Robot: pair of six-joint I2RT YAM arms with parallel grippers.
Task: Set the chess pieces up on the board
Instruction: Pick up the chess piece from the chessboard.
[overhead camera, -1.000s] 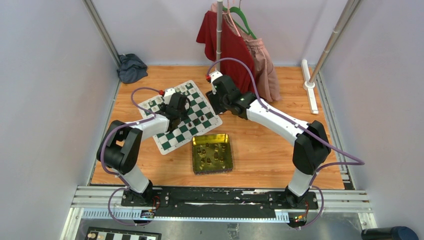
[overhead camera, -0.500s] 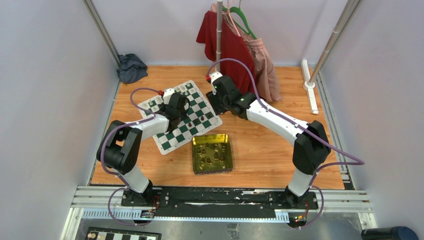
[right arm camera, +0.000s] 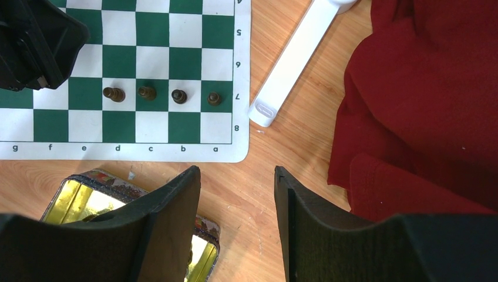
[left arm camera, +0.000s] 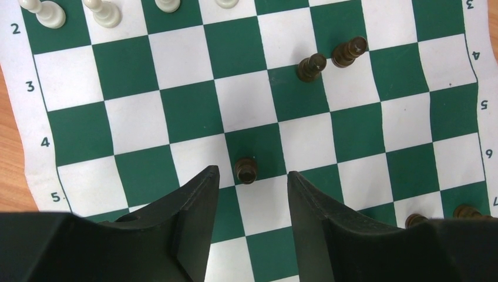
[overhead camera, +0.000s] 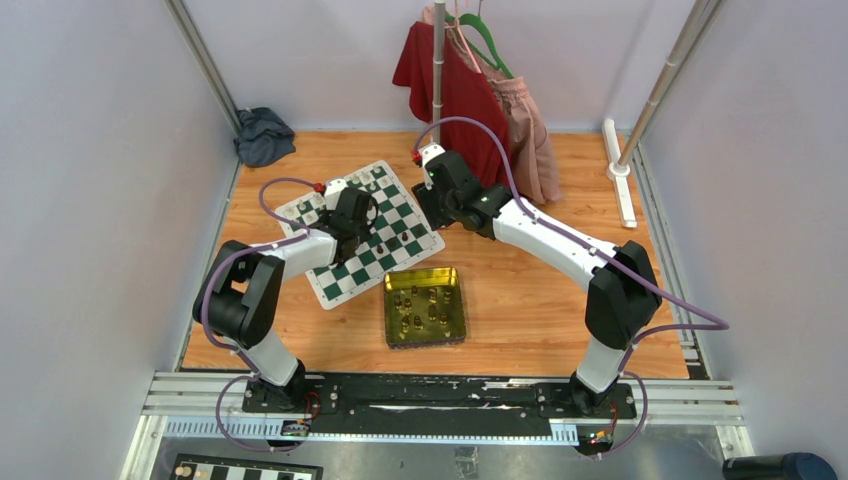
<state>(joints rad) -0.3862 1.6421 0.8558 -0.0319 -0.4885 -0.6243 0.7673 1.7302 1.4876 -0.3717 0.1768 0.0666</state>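
Over the board [left arm camera: 134,123] on the wooden table [overhead camera: 520,300], the left arm [overhead camera: 300,250]: elbow folded sharply off the board's near left corner, forearm laid across the squares, wrist tipped down at a slant. Left pincer [left arm camera: 251,176] spread wide, a lone dark pawn [left arm camera: 246,170] upright on a green square between the fingertips, a gap on either side, nothing pinched. Farther across the board, two other dark pieces [left arm camera: 310,66] close together, and a row of cream-white pieces [left arm camera: 103,13] along rank 2. Right arm [overhead camera: 545,238] stretched long toward the board's far right corner, wrist bent downward. Right pincer [right arm camera: 235,173] likewise spread and empty, just off the board's lettered edge near the a8 corner, above bare table, the gold tin [right arm camera: 75,202] close beside one finger. Four dark pawns [right arm camera: 147,92] upright on rank 7, files a to d. Beyond that corner of the board, a white rack foot [right arm camera: 293,59] and red cloth [right arm camera: 423,100].
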